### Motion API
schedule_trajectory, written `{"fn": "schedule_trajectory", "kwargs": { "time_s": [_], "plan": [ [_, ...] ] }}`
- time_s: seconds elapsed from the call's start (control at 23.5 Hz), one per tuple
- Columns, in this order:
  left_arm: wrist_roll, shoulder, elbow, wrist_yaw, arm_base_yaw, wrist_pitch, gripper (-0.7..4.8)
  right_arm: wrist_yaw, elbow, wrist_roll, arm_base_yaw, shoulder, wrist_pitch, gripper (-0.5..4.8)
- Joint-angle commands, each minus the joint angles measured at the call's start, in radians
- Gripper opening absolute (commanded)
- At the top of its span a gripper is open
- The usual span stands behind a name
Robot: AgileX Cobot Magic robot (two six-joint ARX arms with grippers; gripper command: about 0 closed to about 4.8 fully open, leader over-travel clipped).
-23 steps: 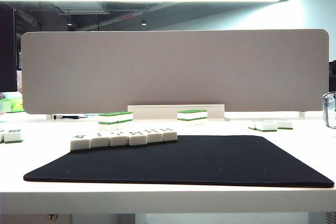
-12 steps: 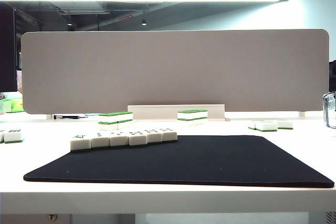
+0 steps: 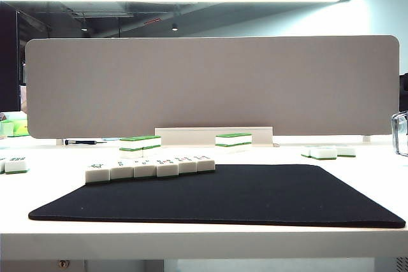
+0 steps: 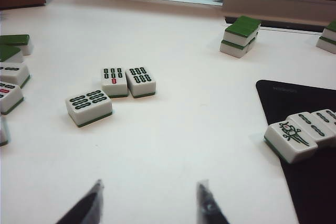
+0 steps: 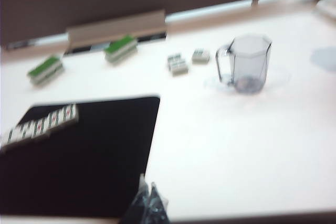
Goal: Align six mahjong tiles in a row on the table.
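Observation:
Six mahjong tiles (image 3: pixel 150 168) lie face up in one touching row, slightly slanted, along the back left edge of the black mat on the white table (image 3: pixel 370 170). The left wrist view catches the row's end tiles (image 4: pixel 304 135), and the right wrist view shows the row (image 5: pixel 39 124) blurred. Neither gripper appears in the exterior view. My left gripper (image 4: pixel 149 187) hangs open over bare table, with nothing between its fingers and well short of the row. My right gripper (image 5: pixel 147 184) is shut and empty near the mat's front right edge, far from the row.
The black mat (image 3: pixel 223 195) covers the table's middle, with a grey partition (image 3: pixel 210 87) behind. Green-backed tile stacks (image 3: pixel 140 144) (image 3: pixel 233 139) stand at the back. Loose tiles lie at right (image 3: pixel 328 152) and left (image 4: pixel 114 81). A clear cup (image 5: pixel 247 64) stands at far right.

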Motion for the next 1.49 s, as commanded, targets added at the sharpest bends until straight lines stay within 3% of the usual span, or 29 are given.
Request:
{"fn": "schedule_trajectory", "kwargs": {
  "time_s": [0.04,0.26,0.3,0.55,0.94,1.24,1.49],
  "plan": [
    [0.001,0.0,0.001,0.005,0.0,-0.013,2.23,0.007,-0.116,0.051,-0.001,-0.012,0.187,-0.01],
    [0.001,0.0,0.001,0.005,0.0,-0.013,2.23,0.007,-0.41,0.172,0.0,-0.012,0.517,-0.01],
    [0.001,0.0,0.001,0.005,0.0,-0.013,2.23,0.008,-0.505,0.178,0.0,-0.012,0.631,-0.01],
    [0.001,0.0,0.001,0.005,0.0,-0.013,2.23,0.047,-0.764,0.179,0.0,-0.013,0.903,-0.01],
    [0.001,0.0,0.001,0.005,0.0,-0.013,2.23,0.211,-0.89,0.148,-0.001,-0.013,0.968,-0.01],
    [0.001,0.0,0.001,0.005,0.0,-0.013,2.23,0.19,-0.892,0.04,-0.001,-0.014,0.941,-0.01],
    [0.001,0.0,0.001,0.005,0.0,-0.013,2.23,0.191,-0.892,0.036,-0.002,-0.014,0.943,-0.01]
  ]
}}
